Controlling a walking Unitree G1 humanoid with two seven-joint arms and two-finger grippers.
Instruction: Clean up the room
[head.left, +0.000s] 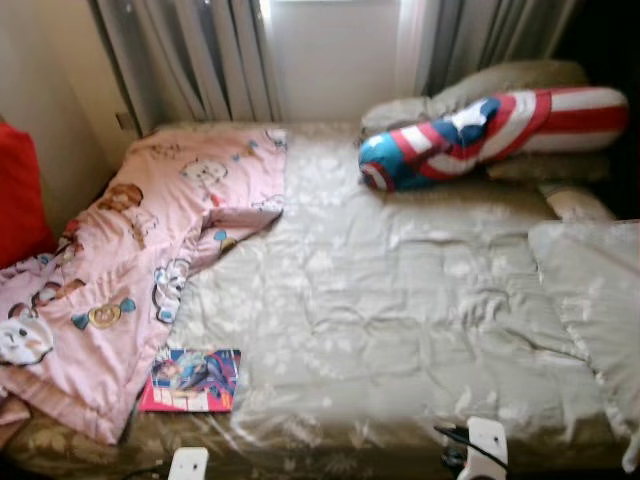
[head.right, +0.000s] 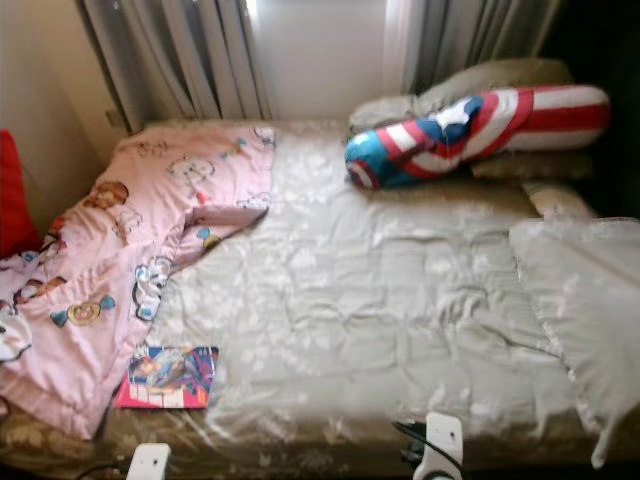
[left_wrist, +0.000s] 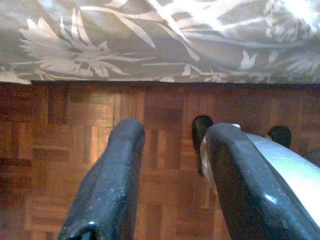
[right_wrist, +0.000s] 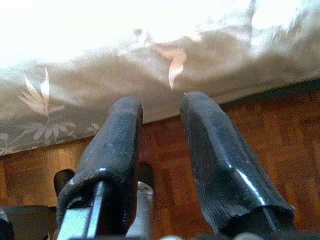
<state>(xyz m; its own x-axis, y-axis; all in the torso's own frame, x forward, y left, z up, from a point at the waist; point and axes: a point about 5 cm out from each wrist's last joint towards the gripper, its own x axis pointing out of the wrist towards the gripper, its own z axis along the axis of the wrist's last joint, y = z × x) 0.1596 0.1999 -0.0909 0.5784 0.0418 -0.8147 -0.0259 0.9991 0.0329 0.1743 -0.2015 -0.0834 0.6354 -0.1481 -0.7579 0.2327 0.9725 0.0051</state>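
Note:
A bed with a grey-beige floral quilt (head.left: 400, 290) lies before me. A crumpled pink cartoon blanket (head.left: 150, 240) covers its left side. A colourful comic book (head.left: 192, 379) lies flat on the quilt near the front left corner, beside the blanket's edge. A red, white and blue bolster pillow (head.left: 480, 135) rests at the head, on the far right. My left gripper (left_wrist: 172, 135) hangs open over the parquet floor (left_wrist: 75, 150), just below the bed's hanging cover. My right gripper (right_wrist: 161, 105) is open too, pointing at the bed's side cover (right_wrist: 75, 100), with nothing between its fingers.
Grey pillows (head.left: 500, 85) lie behind the bolster, and a large grey pillow (head.left: 590, 290) sits at the bed's right edge. A red cushion (head.left: 20, 195) stands at the far left against the wall. Curtains (head.left: 190, 55) hang behind the bed. My wrists (head.left: 487, 440) show low at the front edge.

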